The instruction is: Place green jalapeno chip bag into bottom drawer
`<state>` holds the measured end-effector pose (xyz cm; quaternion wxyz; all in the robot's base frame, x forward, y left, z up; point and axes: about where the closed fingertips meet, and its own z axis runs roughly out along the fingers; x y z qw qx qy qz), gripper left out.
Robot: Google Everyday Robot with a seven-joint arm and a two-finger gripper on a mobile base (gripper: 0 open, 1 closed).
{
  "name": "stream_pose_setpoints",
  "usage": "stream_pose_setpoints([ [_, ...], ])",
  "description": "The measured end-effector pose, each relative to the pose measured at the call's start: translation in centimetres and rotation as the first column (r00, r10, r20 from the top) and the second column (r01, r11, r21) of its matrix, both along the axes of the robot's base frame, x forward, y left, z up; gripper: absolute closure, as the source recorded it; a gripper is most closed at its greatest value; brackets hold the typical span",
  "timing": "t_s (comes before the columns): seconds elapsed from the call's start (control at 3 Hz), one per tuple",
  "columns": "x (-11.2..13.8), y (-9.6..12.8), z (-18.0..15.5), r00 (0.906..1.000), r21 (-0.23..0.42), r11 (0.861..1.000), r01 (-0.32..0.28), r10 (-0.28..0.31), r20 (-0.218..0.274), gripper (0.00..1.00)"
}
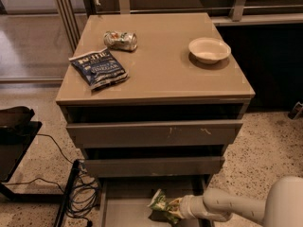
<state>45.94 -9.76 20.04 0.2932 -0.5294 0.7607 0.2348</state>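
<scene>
The green jalapeno chip bag [160,204] is crinkled and sits low over the floor of the pulled-out bottom drawer [124,209], near its right side. My gripper [174,209] comes in from the lower right on a white arm and is shut on the bag's right end. The two upper drawers [154,134] stand slightly open above it. Whether the bag rests on the drawer floor is unclear.
On the cabinet top lie a dark blue chip bag [98,68], a crushed silvery can [120,40] and a white bowl [209,49]. Black cables [80,193] and a dark stand [14,141] are on the floor to the left.
</scene>
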Motion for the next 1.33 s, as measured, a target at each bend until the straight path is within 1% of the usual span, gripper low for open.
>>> stream_pose_setpoints([
  [0.33, 0.43, 0.11, -2.12, 1.0, -0.057, 0.998, 0.009, -0.009, -0.003, 1.0],
  [0.67, 0.94, 0.15, -2.6, 0.9991, -0.084, 0.996, 0.043, -0.043, 0.007, 0.82],
  [1.33, 0.96, 0.16, -2.62, 0.999, -0.085, 0.995, 0.045, -0.044, 0.008, 0.35],
])
